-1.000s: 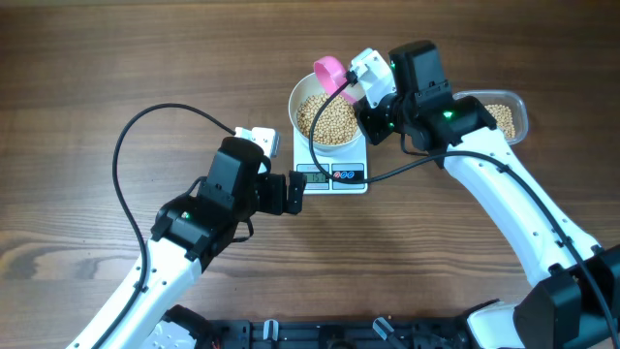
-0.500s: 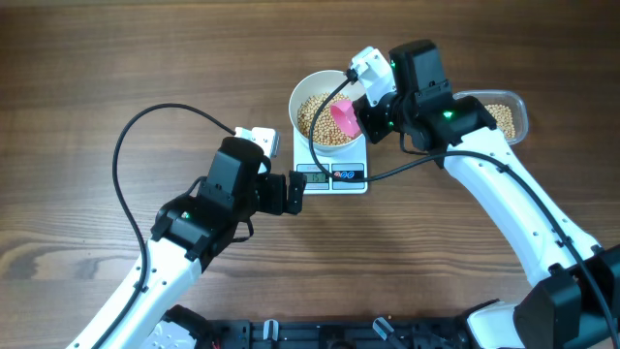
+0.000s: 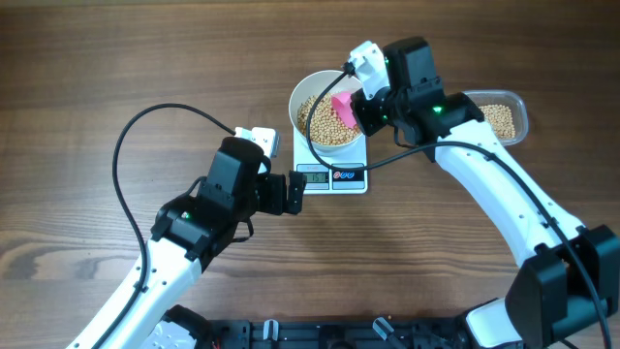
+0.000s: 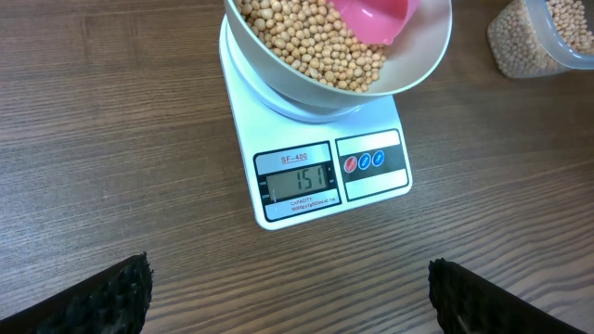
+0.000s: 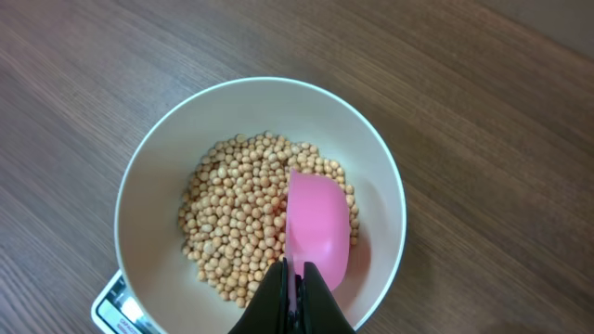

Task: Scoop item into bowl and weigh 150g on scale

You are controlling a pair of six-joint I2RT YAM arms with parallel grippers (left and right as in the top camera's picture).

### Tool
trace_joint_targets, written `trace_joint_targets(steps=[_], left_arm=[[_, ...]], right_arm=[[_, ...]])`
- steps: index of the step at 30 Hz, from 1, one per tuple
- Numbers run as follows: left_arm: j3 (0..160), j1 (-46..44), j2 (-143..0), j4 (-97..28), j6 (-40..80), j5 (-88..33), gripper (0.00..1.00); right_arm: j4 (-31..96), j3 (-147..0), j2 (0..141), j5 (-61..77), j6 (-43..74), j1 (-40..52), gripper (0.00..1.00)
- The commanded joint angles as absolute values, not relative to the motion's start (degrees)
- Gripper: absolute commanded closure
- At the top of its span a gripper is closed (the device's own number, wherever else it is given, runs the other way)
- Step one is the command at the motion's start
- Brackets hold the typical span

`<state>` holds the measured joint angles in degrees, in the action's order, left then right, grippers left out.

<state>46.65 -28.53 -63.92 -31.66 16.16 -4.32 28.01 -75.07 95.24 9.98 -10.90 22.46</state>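
The white bowl (image 3: 296,105) (image 5: 148,167) stands on the white scale (image 3: 351,176) (image 4: 371,190) and holds many tan beans (image 3: 315,118) (image 5: 232,213). A pink scoop (image 3: 342,109) (image 5: 318,223) lies inside the bowl on the beans, and my right gripper (image 3: 355,111) (image 5: 299,278) is shut on its handle. In the left wrist view the scale's display (image 4: 297,179) reads 151. My left gripper (image 3: 296,194) (image 4: 288,278) hangs open over bare wood just left of the scale, with nothing between its fingers (image 4: 121,288).
A clear plastic tub (image 3: 523,111) (image 4: 538,37) with more beans sits on the wood to the right of the scale, behind the right arm. A black cable loops across the table left of the left arm.
The right gripper has brought the pink scoop down from above the bowl's far rim into the bowl, onto the beans. The left arm has not moved.
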Motion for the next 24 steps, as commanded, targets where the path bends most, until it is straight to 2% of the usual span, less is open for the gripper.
trace_joint_targets(steps=[1,6,8,12,19,24], left_arm=[[46.8,-28.3,-64.1,-31.5,15.2,-3.8,0.00],[46.8,-28.3,-64.1,-31.5,15.2,-3.8,0.00],[46.8,-28.3,-64.1,-31.5,15.2,-3.8,0.00],[46.8,-28.3,-64.1,-31.5,15.2,-3.8,0.00],[46.8,-28.3,-64.1,-31.5,15.2,-3.8,0.00],[46.8,-28.3,-64.1,-31.5,15.2,-3.8,0.00]], right_arm=[[28.4,-76.1,96.1,9.1,-10.2,22.4,0.96],[28.8,-76.1,96.2,10.6,-6.9,22.4,0.96],[27.4,-76.1,96.2,10.8,-2.0,22.1,0.96],[27.0,-76.1,96.2,22.3,5.2,18.6,0.96],[27.4,-76.1,96.2,24.3,11.0,16.4,0.96],[25.2,-76.1,94.7,33.0,15.7,9.4,0.96]])
